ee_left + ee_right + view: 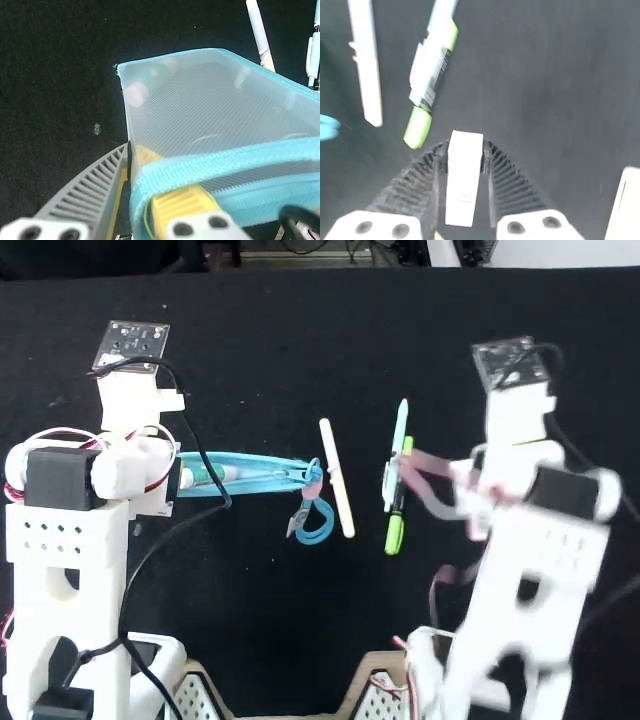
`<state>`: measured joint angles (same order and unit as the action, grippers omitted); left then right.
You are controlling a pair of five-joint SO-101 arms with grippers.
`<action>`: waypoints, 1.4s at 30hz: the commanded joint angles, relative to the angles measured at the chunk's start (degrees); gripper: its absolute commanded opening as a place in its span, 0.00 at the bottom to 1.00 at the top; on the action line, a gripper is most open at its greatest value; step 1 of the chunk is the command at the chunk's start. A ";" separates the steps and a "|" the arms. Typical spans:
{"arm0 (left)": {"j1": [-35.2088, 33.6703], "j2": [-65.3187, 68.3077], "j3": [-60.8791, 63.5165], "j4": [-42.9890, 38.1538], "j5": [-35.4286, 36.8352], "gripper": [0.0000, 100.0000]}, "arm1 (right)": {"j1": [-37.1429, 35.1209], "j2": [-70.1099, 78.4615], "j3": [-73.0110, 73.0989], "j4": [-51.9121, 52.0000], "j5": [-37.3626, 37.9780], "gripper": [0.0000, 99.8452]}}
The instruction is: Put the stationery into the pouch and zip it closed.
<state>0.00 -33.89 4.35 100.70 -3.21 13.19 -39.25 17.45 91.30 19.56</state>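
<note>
Early going, I judge: the left hand [132, 186] clamps the translucent teal-trimmed pouch [250, 476] above the black tabletop [300, 340], the right hand [464, 148] grips a small white block [462, 192], and the white pen [337, 480] and green highlighter [396, 525] lie outside.

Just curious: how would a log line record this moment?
left gripper holds pouch | right gripper holds white block | white pen, green highlighter, blue pen on table

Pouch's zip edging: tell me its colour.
The zip edging is turquoise, on a translucent pouch; left wrist view shows it best.
</note>
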 commanded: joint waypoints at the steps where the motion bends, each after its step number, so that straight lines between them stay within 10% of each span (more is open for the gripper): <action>1: 0.57 0.53 -0.40 0.00 0.00 0.03 | -13.89 -16.48 -0.22 -0.70 -9.14 0.01; 13: 0.48 0.53 -0.40 0.00 0.00 0.03 | -50.55 -31.87 4.00 -19.16 -20.75 0.01; 42: 0.57 0.53 -0.22 0.00 0.00 0.03 | -59.87 -36.26 57.98 -93.98 -11.96 0.01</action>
<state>0.00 -33.89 4.35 100.70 -3.21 -47.56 -76.70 72.04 4.00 6.37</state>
